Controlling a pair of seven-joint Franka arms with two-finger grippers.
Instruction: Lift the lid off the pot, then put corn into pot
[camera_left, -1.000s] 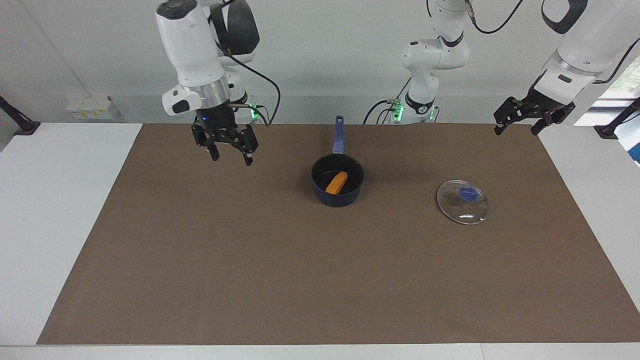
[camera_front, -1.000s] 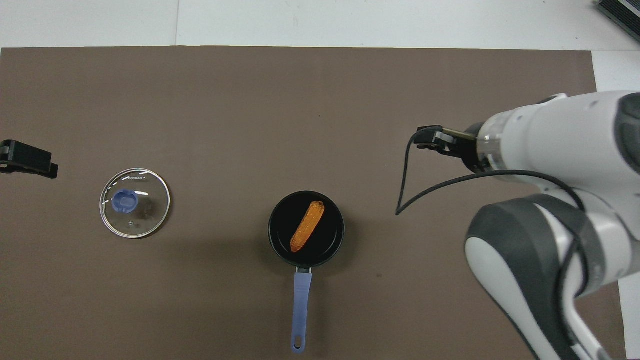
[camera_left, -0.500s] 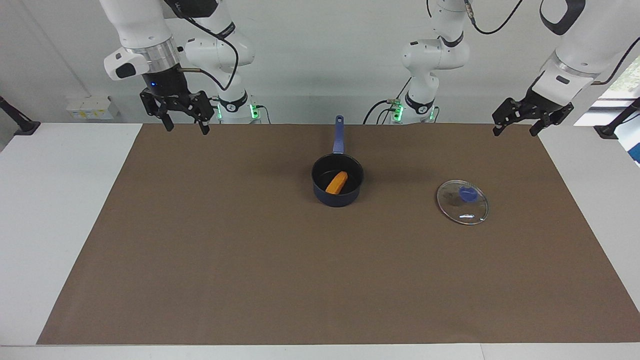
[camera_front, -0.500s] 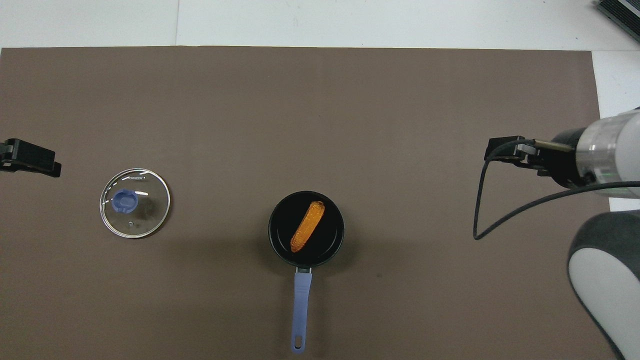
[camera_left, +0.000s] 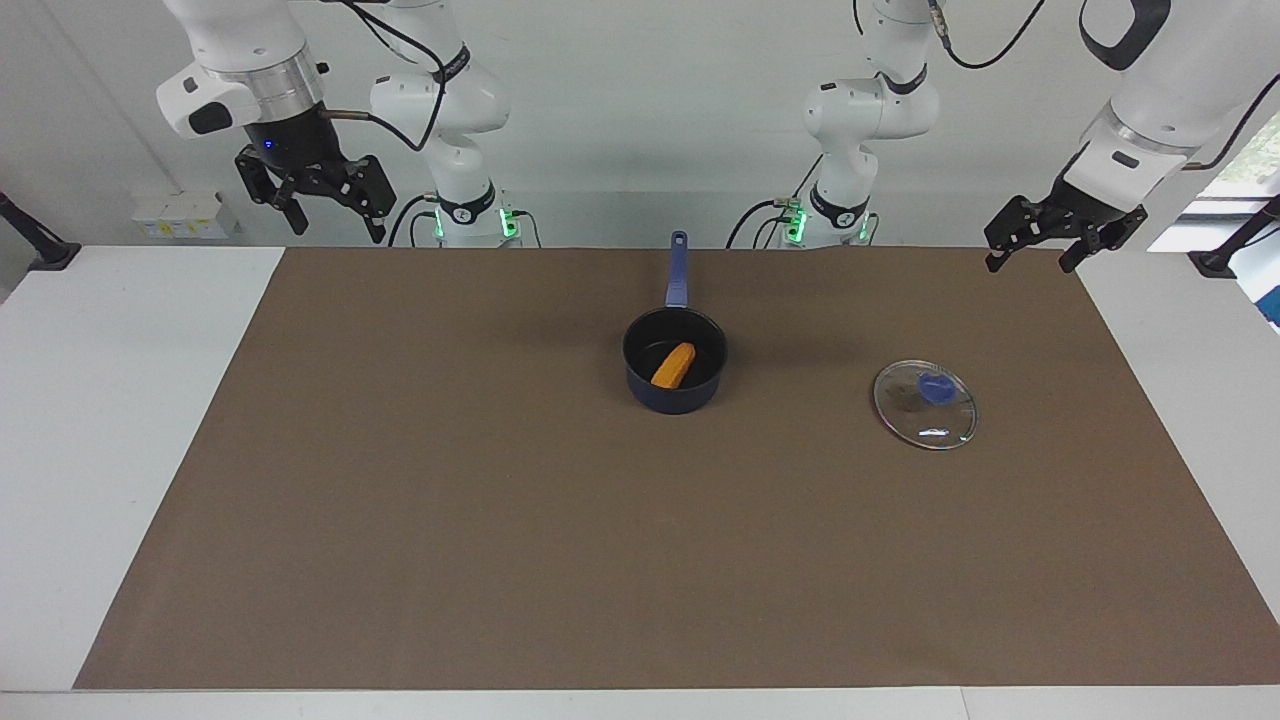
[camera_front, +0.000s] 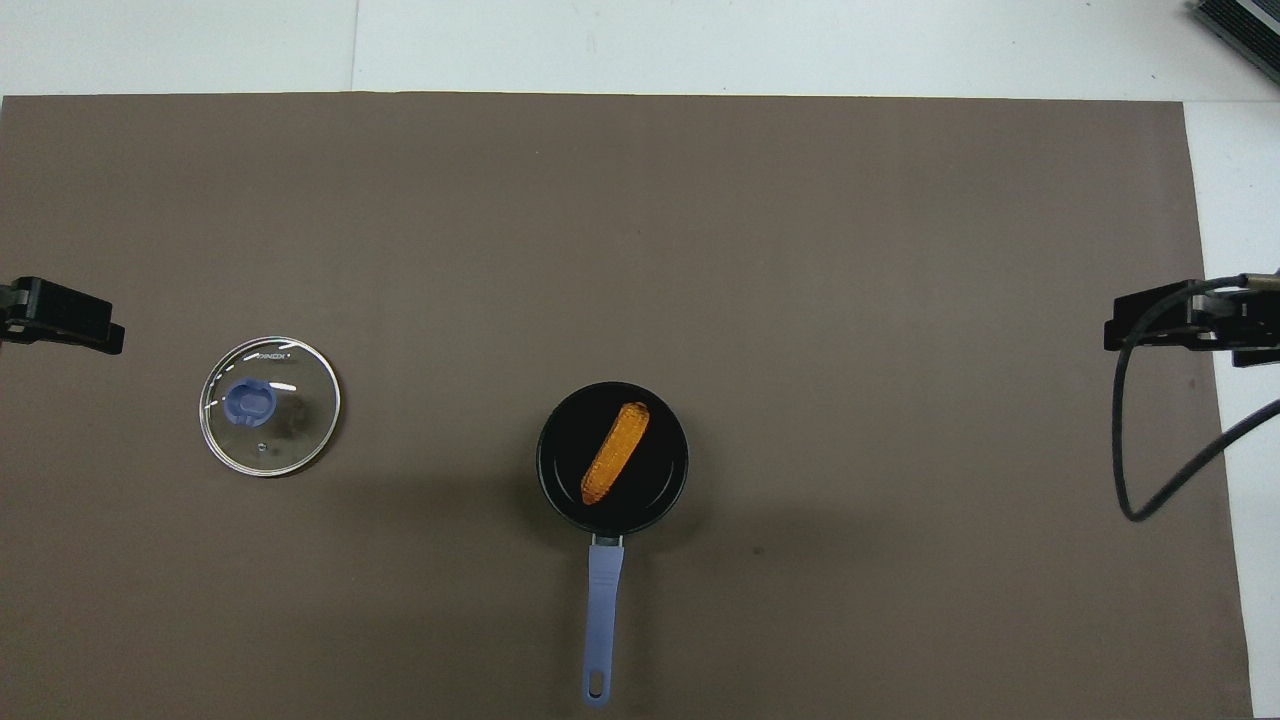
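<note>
A brown mat (camera_left: 500, 520) covers most of the white counter (camera_left: 120, 420), with a plain pale wall at the robots' end.

The pot (camera_left: 675, 373) stands uncovered about midway along the counter and closer to the robots' edge than to the edge away from them, its long blue handle pointing straight toward the robots. The corn (camera_left: 674, 364) lies inside it on the black bottom, set at a slant, one end leaning toward the wall of the pot.

The lid (camera_left: 925, 403) lies flat on the mat, knob up, well apart from the pot toward the left arm's end of the counter and slightly farther from the robots than the pot.

The left claw (camera_left: 1033, 243) hangs raised over the mat toward the left arm's end, about midway between the robots' edge and the far edge, its fingers spread and holding nothing. The right claw (camera_left: 318, 201) hangs raised at the matching place toward the right arm's end, its fingers also spread and holding nothing. Both claws are well apart from the pot and the lid.
</note>
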